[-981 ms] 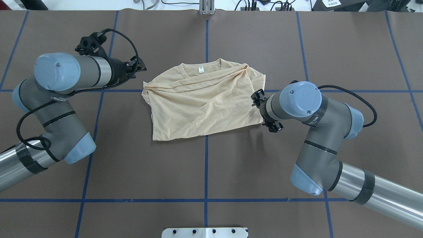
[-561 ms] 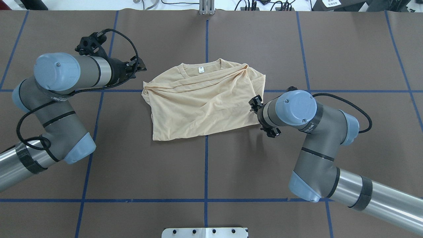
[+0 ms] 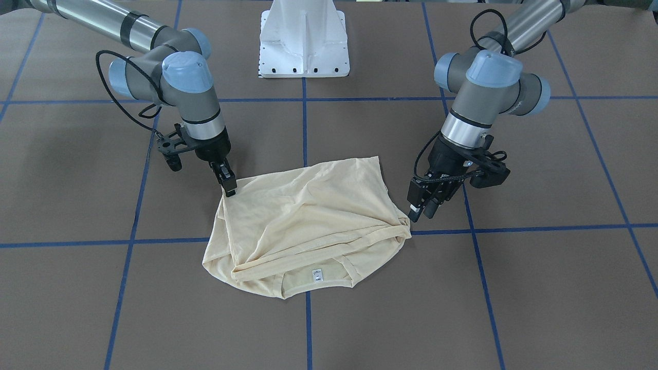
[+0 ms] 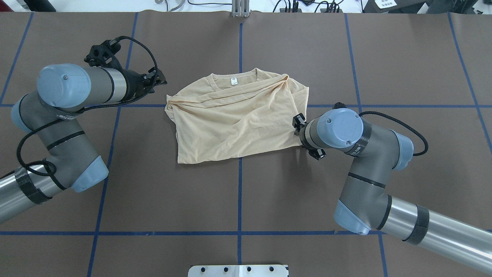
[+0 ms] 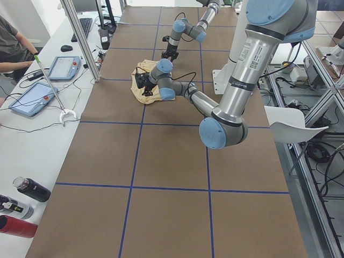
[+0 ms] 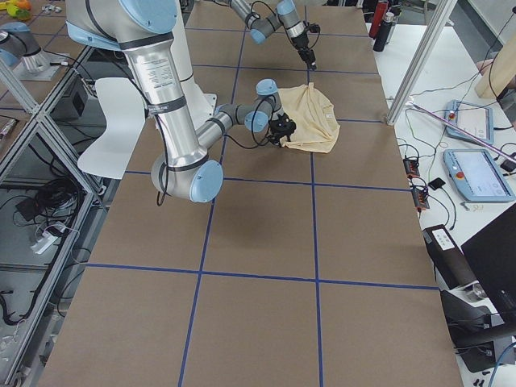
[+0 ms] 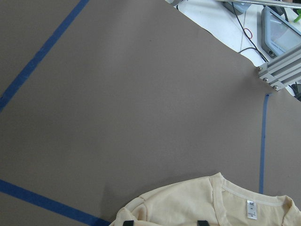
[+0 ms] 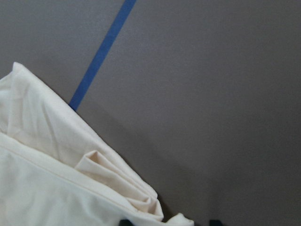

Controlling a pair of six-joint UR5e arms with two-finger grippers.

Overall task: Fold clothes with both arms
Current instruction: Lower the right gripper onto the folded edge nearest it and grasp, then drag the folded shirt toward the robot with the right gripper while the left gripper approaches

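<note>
Both spread-jawed, the black two-finger right gripper (image 3: 229, 189) and left gripper (image 3: 420, 210) flank the thin cream-yellow short-sleeved shirt (image 3: 308, 216); closing may catch only one bunched layer.

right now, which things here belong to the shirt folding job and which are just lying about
Job:
cream T-shirt, partly folded on the table
left gripper, open, beside the shirt's edge
right gripper, open, at a shirt corner

Lying about, on the side bench:
teach pendant
second teach pendant
black bottle
keyboard
</note>
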